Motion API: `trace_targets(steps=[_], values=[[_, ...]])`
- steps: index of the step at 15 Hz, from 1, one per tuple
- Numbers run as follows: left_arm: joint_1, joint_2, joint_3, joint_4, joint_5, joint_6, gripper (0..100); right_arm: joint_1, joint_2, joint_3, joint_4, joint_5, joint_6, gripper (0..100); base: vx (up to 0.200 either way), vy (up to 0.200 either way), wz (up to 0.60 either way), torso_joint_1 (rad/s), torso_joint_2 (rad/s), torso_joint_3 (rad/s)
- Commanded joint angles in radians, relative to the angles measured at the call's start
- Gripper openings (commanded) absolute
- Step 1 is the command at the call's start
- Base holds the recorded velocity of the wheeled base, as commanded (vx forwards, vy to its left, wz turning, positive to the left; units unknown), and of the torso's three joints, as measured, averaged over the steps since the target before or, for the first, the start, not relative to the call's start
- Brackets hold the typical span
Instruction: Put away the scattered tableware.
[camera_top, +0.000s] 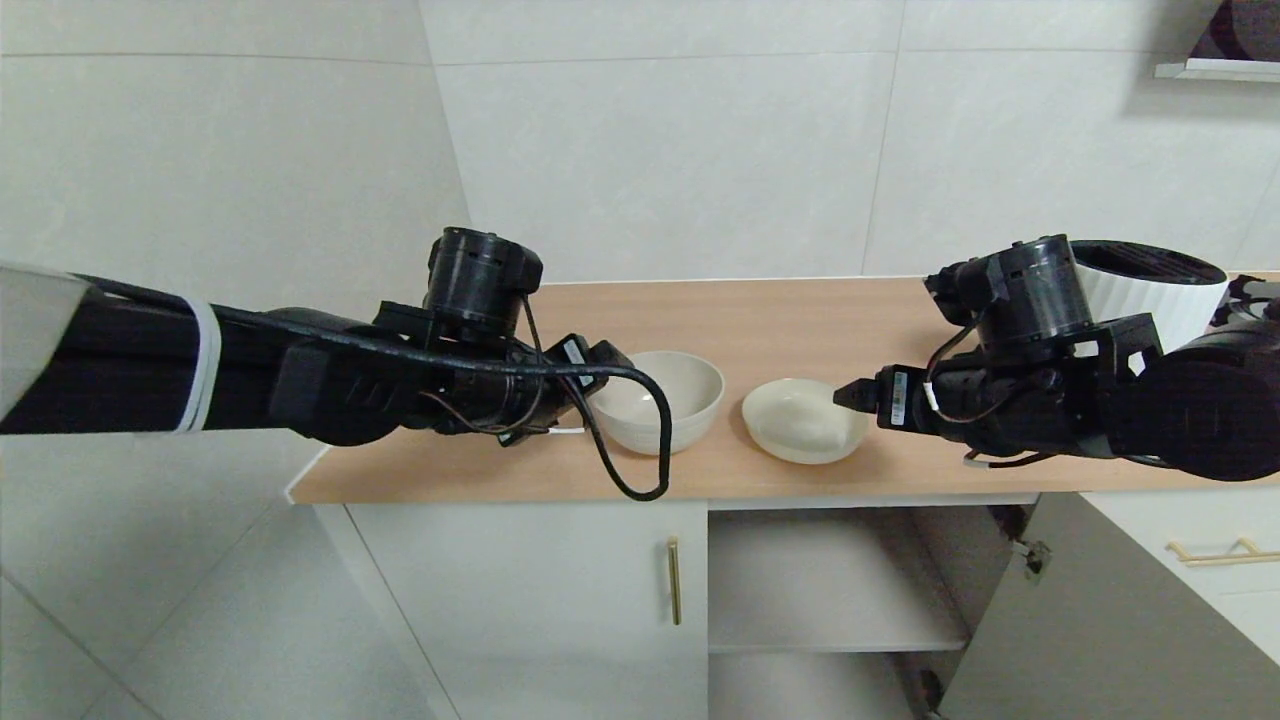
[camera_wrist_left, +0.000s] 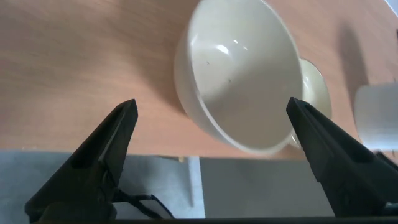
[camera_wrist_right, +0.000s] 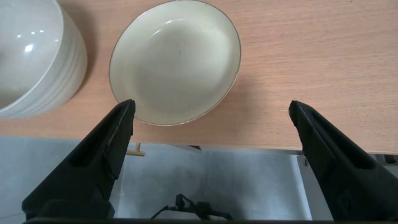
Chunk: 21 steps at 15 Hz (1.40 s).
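Pale tiled wall (camera_top: 660, 150) ahead of me. Wooden counter (camera_top: 800, 310) below it. White cabinet underneath: left door (camera_top: 520, 600) shut, brass handle (camera_top: 673, 580); right door (camera_top: 1100, 620) standing open, shelf (camera_top: 820, 610) inside.

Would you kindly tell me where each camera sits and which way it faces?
Head view: on the robot's head, facing forward and down at the wooden counter; both arms show, left gripper and right gripper.
Left wrist view: on the left wrist, looking down between its open fingers at the deep bowl.
Right wrist view: on the right wrist, looking down between its open fingers at the shallow dish.
Shared: both wrist views hold both dishes and the counter's front edge.
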Motion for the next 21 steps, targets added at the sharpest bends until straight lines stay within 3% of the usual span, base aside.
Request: trace_targets(steps=[1, 7, 8, 17, 21], values=[[0.001, 0.054, -0.02, -0.001, 0.011, -0.002, 100, -0.001, -0.002, 0.0, 0.0, 0.001, 0.001, 100, 0.0, 0.0, 0.0, 0.0, 0.0, 0.0], [0.006, 0.082, -0.026, -0.001, 0.016, -0.002, 100, -0.001, -0.002, 0.0, -0.001, -0.001, 0.001, 100, 0.0, 0.0, 0.0, 0.0, 0.0, 0.0], [0.006, 0.082, -0.026, -0.001, 0.016, -0.002, 0, -0.001, -0.002, 0.0, 0.0, -0.001, 0.001, 100, 0.0, 0.0, 0.0, 0.0, 0.0, 0.0], [0.006, 0.042, -0.017, 0.0, 0.014, -0.001, 0, -0.001, 0.005, -0.009, -0.001, -0.009, 0.001, 100, 0.0, 0.0, 0.0, 0.0, 0.0, 0.0], [0.006, 0.028, -0.011, 0.011, 0.013, -0.001, 0, -0.001, 0.128, -0.055, -0.004, -0.133, 0.001, 100, 0.0, 0.0, 0.0, 0.0, 0.0, 0.0]])
